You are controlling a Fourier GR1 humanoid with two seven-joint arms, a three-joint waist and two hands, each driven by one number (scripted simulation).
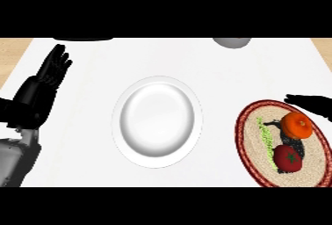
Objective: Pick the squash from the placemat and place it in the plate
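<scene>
Taking the white plate [157, 121] as the landmark: nearest the viewer, right of the plate and toward the lower edge, lies the woven placemat [254, 167] with its dark red rim. On it a red, tomato-like item [288, 158] sits at the near end, and just beyond it the orange squash [298, 125], round and smooth, with a small stalk end facing up. A pale green strip [265, 137] lies along the mat's plate-side half.

The step in hand looks like the approach to the pick. The right robot hand [314, 104] hovers just beyond the squash, at the mat's far right edge, fingers stretched flat and holding nothing. The next move would call for bringing it down over the squash and curling round it without nudging the red item beside it.

The plate holds nothing yet. Left of the plate, well apart, the left robot hand [53, 66] rests open with fingers up. A grey object [231, 42] shows at the table's [91, 167] far side.
</scene>
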